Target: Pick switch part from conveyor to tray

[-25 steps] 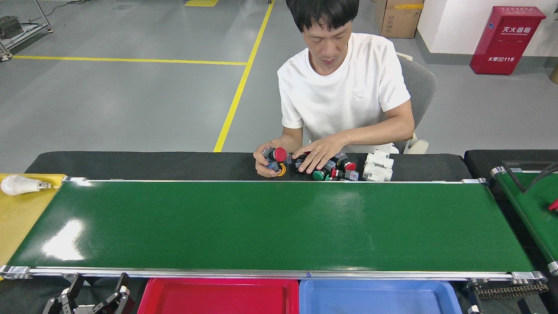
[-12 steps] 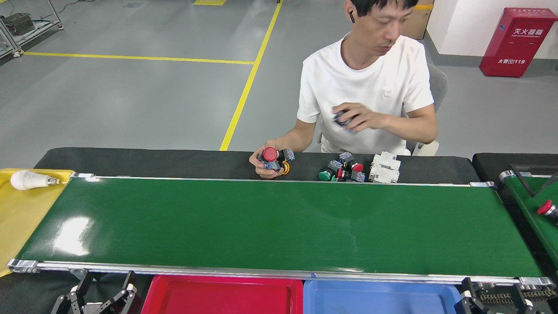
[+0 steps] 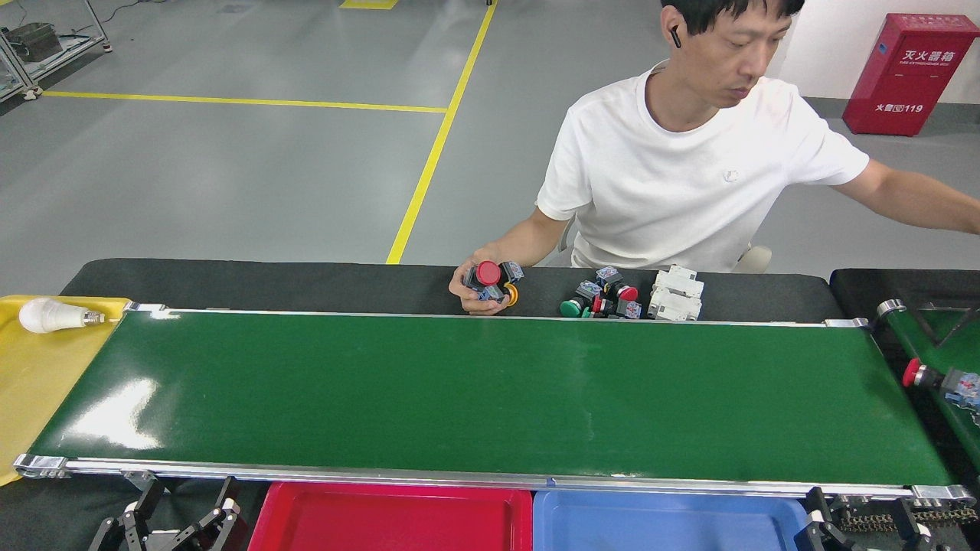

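Note:
The conveyor is a wide glossy green belt across the middle, and no switch part lies on it. One switch part with a red button lies on the smaller green belt at the right edge. A person's hand holds another red-button switch part behind the conveyor. A red tray and a blue tray sit below the near rail. My left gripper shows at the bottom left and my right gripper at the bottom right. Both have their fingers apart and hold nothing.
A pile of switch parts and white breakers lies on the black strip behind the conveyor. A yellow tray at the left holds a light bulb. The person sits behind the belt, one arm stretched out to the right.
The person has leaned right and stretched one arm out past the right edge. The red-button switch part on the small right belt has travelled left across it, toward the wide belt. My left gripper has not moved; my right one has moved slightly left.

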